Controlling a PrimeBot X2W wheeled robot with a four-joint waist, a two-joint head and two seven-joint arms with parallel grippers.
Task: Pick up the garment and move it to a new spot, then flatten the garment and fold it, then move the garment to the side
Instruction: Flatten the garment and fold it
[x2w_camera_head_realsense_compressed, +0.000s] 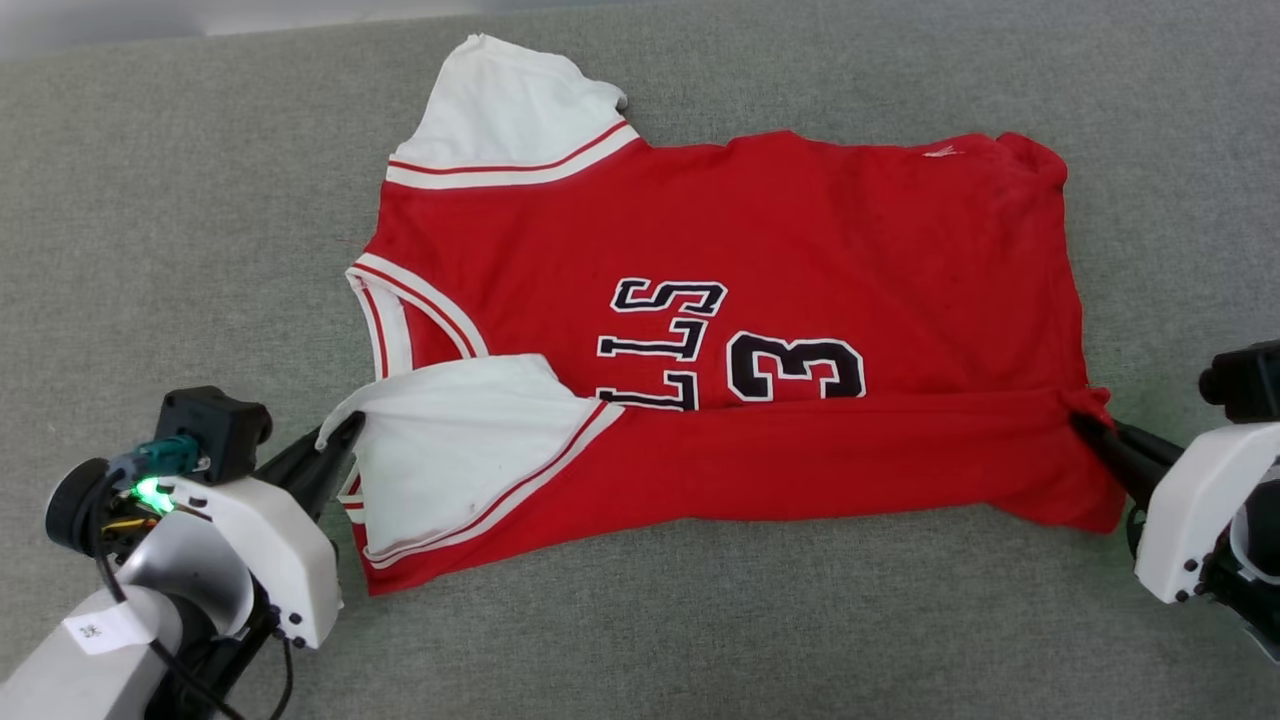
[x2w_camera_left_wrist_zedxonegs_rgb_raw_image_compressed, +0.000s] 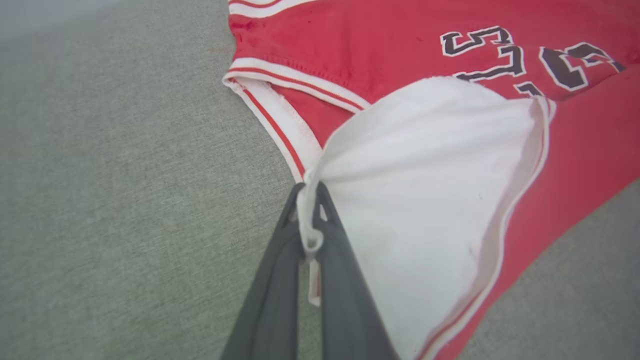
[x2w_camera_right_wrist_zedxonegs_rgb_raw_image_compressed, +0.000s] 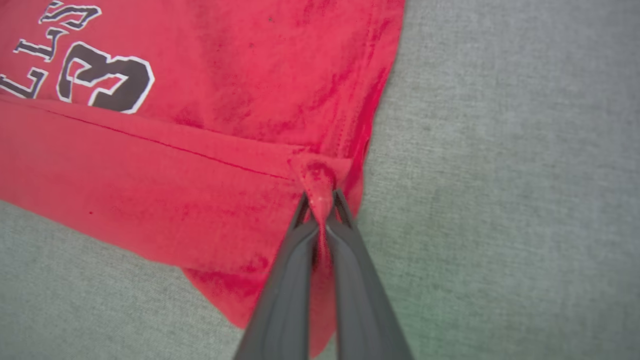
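Note:
The garment (x2w_camera_head_realsense_compressed: 760, 250), a red jersey T-shirt with white sleeves, lies sideways on the grey cloth surface, collar to the left and hem to the right. Its near long edge is folded up over the black lettering and the number. My left gripper (x2w_camera_head_realsense_compressed: 345, 432) is shut on the corner of the near white sleeve (x2w_camera_left_wrist_zedxonegs_rgb_raw_image_compressed: 425, 175), pinched between the dark fingers (x2w_camera_left_wrist_zedxonegs_rgb_raw_image_compressed: 345, 280). My right gripper (x2w_camera_head_realsense_compressed: 1085, 425) is shut on a pinch of red hem cloth (x2w_camera_right_wrist_zedxonegs_rgb_raw_image_compressed: 320, 185) at the fold's right end. The far white sleeve (x2w_camera_head_realsense_compressed: 510, 110) lies flat at the upper left.
A grey fabric surface (x2w_camera_head_realsense_compressed: 180, 230) extends on all sides of the garment. A pale strip shows along the far edge (x2w_camera_head_realsense_compressed: 200, 20) at the top left.

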